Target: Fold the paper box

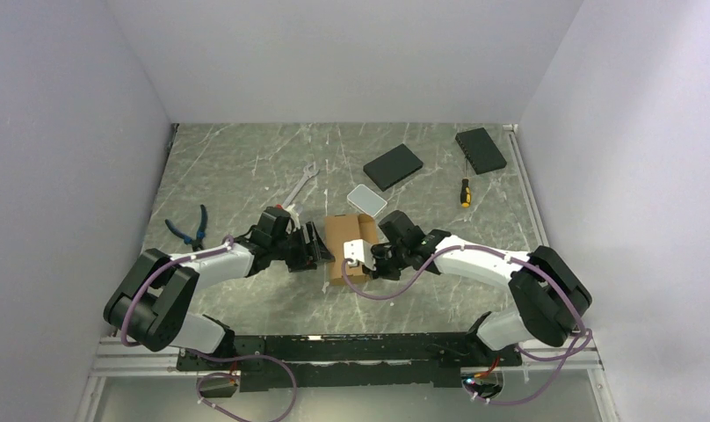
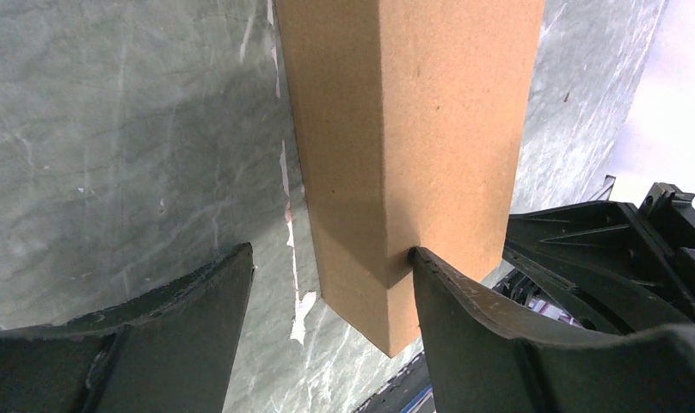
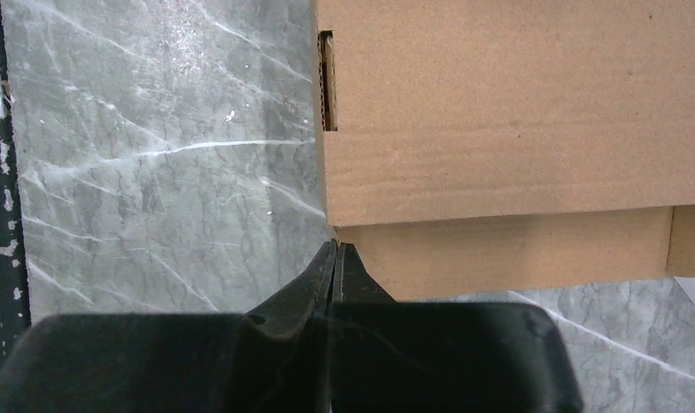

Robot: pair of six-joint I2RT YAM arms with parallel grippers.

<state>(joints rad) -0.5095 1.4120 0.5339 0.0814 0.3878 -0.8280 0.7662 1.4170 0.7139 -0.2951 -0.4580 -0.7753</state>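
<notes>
Box (image 1: pixel 345 246) is seen on the marble table (image 1: pixel 246 167), between the two grippers; the left gripper (image 2: pixel 331 254) is spread wide about a box corner, one finger (image 2: pixel 464 327) touching the cardboard, the other standing apart; the right gripper (image 3: pixel 335 251) is pressed fully closed, nothing pinched, its tips set at the box's lower edge; a white case (image 1: pixel 366 200) lies just behind the box; a wrench (image 1: pixel 300 183) and pliers (image 1: pixel 191 227) are placed to its left; two black slabs (image 1: pixel 393 166) are seen well behind it.
</notes>
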